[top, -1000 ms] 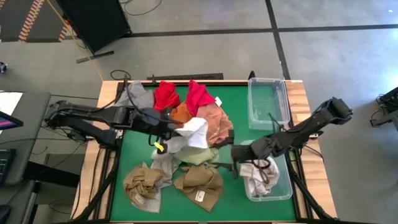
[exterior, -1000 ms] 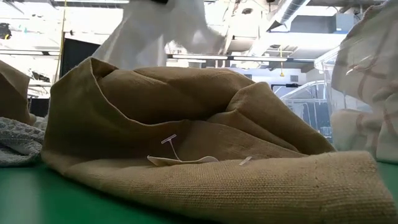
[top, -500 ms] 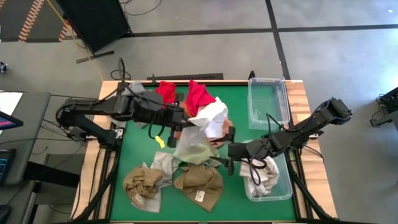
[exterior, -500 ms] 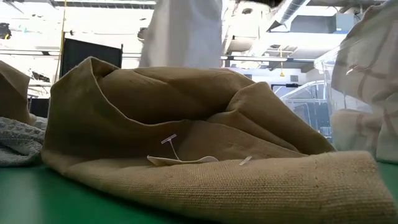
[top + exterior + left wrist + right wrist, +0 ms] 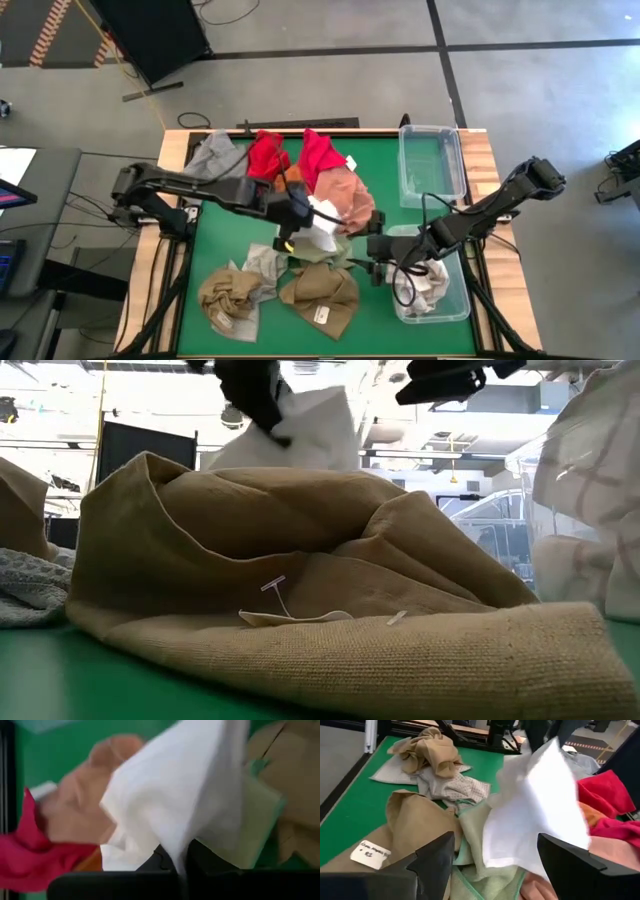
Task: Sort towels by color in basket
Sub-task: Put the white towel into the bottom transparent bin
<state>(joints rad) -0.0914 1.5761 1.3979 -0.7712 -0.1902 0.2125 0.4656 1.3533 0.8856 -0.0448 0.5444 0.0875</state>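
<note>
My left gripper (image 5: 300, 213) is over the middle of the table, shut on a white towel (image 5: 323, 222). The white towel also shows in the low view (image 5: 312, 432) and in the right wrist view (image 5: 535, 810). Under it lie a pale green towel (image 5: 322, 250) and a pink towel (image 5: 352, 195). Two red towels (image 5: 268, 155) (image 5: 320, 155), an orange one (image 5: 290, 181) and a grey one (image 5: 215, 152) lie at the far side. Tan-brown towels (image 5: 322, 290) (image 5: 228, 295) lie near. My right gripper (image 5: 495, 837) stands open just right of the white towel, nothing between its fingers. My left gripper pinches a bunched part of the white towel (image 5: 179, 851) between its two fingers (image 5: 202, 859). It comes from the table's left, slanting down. The cloth spreads out ahead of and below the fingers. Its lower end is hidden behind the tan-brown towel (image 5: 300, 560) in the low view.
Two clear baskets stand along the right edge. The far one (image 5: 432, 165) shows nothing inside; the near one (image 5: 455, 300) holds a white-checked towel (image 5: 422, 288). A dotted grey-white towel (image 5: 262, 262) lies by the tan ones. Bare green mat shows at far left.
My left gripper has carried the white towel toward the table's right, first raising it off the pile. It then sank toward the near side and tipped further down. The towel hung long and now sits lower. My right gripper has tipped slightly and stays open.
</note>
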